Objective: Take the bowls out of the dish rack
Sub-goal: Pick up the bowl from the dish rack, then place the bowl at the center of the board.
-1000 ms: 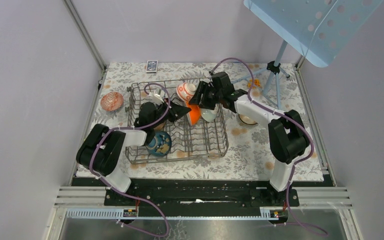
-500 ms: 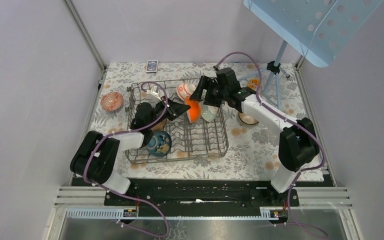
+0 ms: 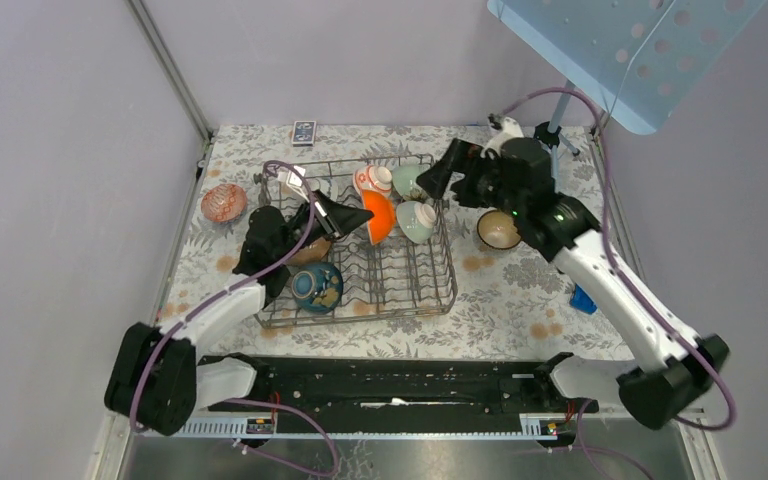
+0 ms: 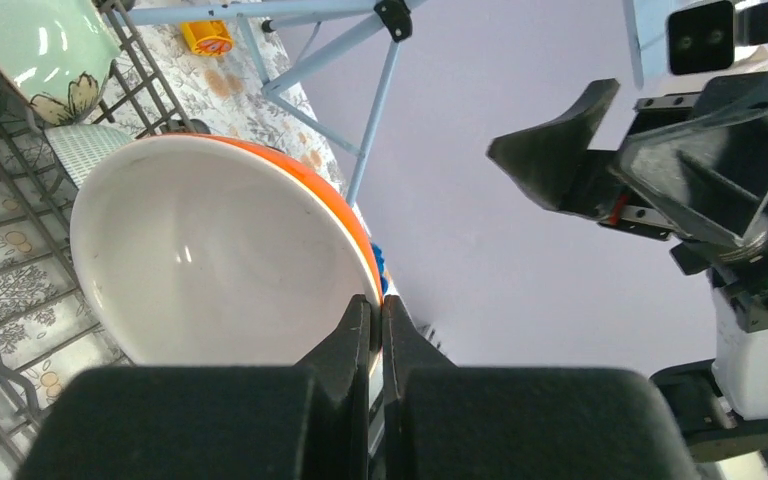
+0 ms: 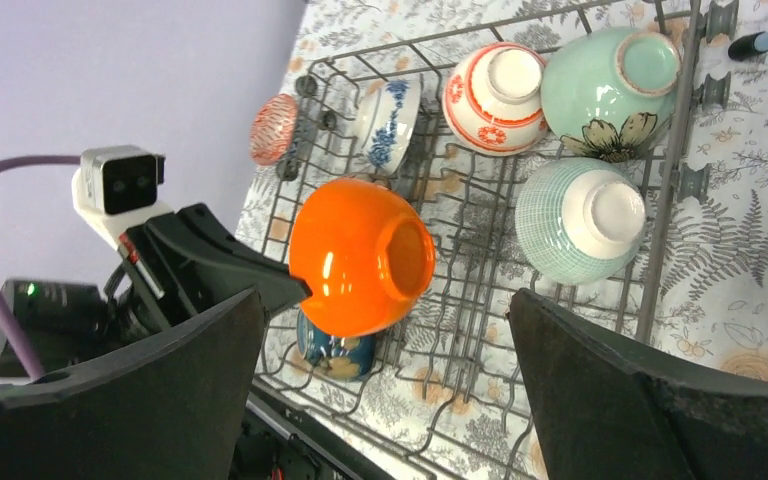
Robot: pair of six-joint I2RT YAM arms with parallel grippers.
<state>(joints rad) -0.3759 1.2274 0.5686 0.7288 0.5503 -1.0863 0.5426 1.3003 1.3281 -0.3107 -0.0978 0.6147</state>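
**Orange bowl pinched at the rim over the rack**

A table with a flowered cloth (image 3: 520,300) stands between pale violet walls, and the dish rack (image 3: 400,290) lies on it, a little left of the middle. The left gripper (image 4: 374,312) has its fingers pressed together on the rim of an orange bowl (image 5: 355,255). This bowl is tilted on its side over the middle of the rack; whether it touches the tines I cannot tell. The right gripper (image 3: 440,178) hangs over the far right corner of the rack, its fingers spread wide with nothing between them.

Below it, in the rack, are a red-and-white bowl (image 5: 495,95), a green bowl with a flower (image 5: 610,80) and a pale checked bowl (image 5: 580,220), their feet turned up. A dark blue bowl (image 3: 317,285) sits at the near left. A reddish bowl (image 3: 224,203) rests on the cloth left of the rack.
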